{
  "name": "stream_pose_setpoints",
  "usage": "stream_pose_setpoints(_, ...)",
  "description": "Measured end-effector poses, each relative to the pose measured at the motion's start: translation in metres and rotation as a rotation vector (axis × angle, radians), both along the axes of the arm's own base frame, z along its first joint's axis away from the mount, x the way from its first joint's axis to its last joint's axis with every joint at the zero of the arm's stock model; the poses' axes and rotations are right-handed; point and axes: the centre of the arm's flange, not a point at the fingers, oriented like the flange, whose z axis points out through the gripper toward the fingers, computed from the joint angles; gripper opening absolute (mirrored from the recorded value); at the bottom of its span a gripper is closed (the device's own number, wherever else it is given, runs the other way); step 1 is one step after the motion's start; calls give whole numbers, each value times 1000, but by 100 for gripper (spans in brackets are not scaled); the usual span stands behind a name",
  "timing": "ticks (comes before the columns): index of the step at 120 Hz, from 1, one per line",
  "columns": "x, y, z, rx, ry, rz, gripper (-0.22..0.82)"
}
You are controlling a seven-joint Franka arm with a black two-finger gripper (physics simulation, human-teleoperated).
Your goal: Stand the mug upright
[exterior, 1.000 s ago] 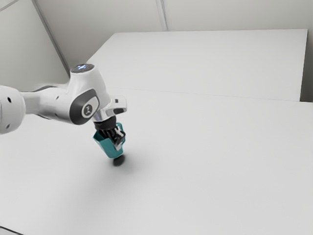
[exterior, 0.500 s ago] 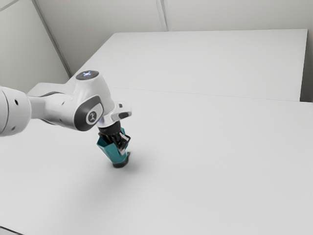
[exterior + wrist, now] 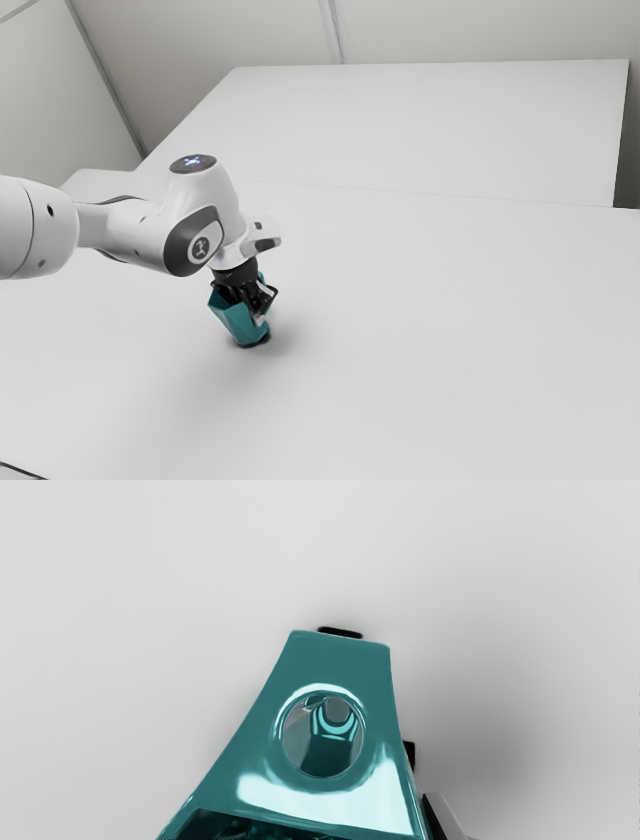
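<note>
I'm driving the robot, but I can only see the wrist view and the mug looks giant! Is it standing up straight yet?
Observer: No. In the exterior view the mug is tilted, its top leaning toward that view's left.

Operator: Oh! And where does my robot arm come from?

Observer: The white arm reaches in from the exterior view's left.

Operator: Cool! Does it have any lights?

Observer: Yes, a small blue light glows on the dark round cap on top.

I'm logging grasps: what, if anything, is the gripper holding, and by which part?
The mug, by its upper part near the rim; exact contact is hidden.
</note>
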Motion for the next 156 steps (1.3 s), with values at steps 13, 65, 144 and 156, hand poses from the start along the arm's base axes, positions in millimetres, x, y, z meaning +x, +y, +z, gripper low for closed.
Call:
stream_pose_setpoints(13, 1, 2, 2, -5, -7, 8, 5)
stream_pose_setpoints(65, 2, 6, 42, -1, -92, 15, 48)
stream_pose_setpoints(144, 31, -22, 173, -9, -84, -23, 58)
stream_pose_setpoints(156, 37, -21, 200, -9, -72, -23, 58)
